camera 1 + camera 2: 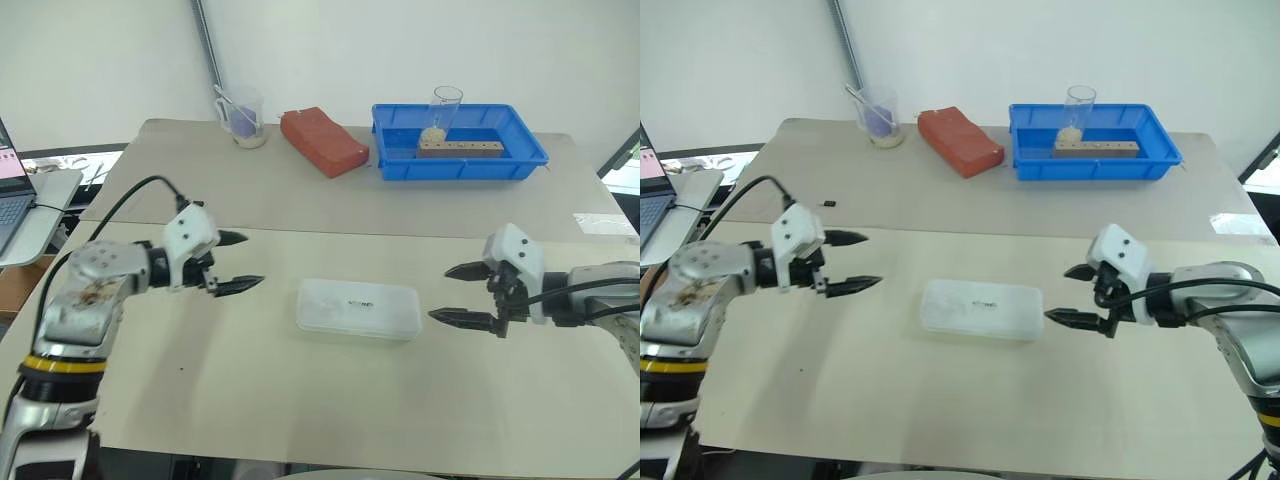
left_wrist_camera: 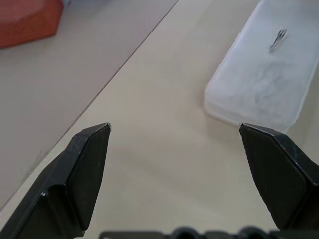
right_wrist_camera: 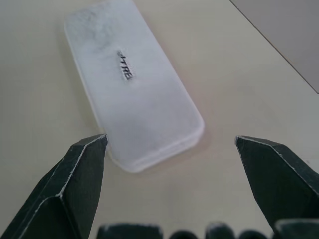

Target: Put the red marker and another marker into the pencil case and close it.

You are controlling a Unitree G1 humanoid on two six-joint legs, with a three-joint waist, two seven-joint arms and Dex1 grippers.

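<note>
1. Pencil case lying flat and shut on the pale tabletop, midway between the two arms, long side across the view.
2. Lid frosted; contents not readable through it. Small black print on the lid legible only in part in the right wrist view.
3. Red marker and purple marker not made out anywhere on the tabletop; possibly inside the case, cannot tell.
4. Left tool hovering off the case's left end, fingers spread wide, holding nothing, clear of the case.
5. Right tool hovering off the case's right end, fingers likewise wide apart and empty; lower fingertip near the case's corner, not touching.
6. In the left wrist view, far end of the case cut off by the frame edge, with a corner of the orange-red block just in sight.
7. At the far side: blue bin holding a wooden block with holes and a clear tumbler with something pale inside, hard to identify.
8. Orange-red block lying beside the bin, and a clear cup with a purple thing inside, detail too small to tell.
9. Laptop cut off at the left edge.
</note>
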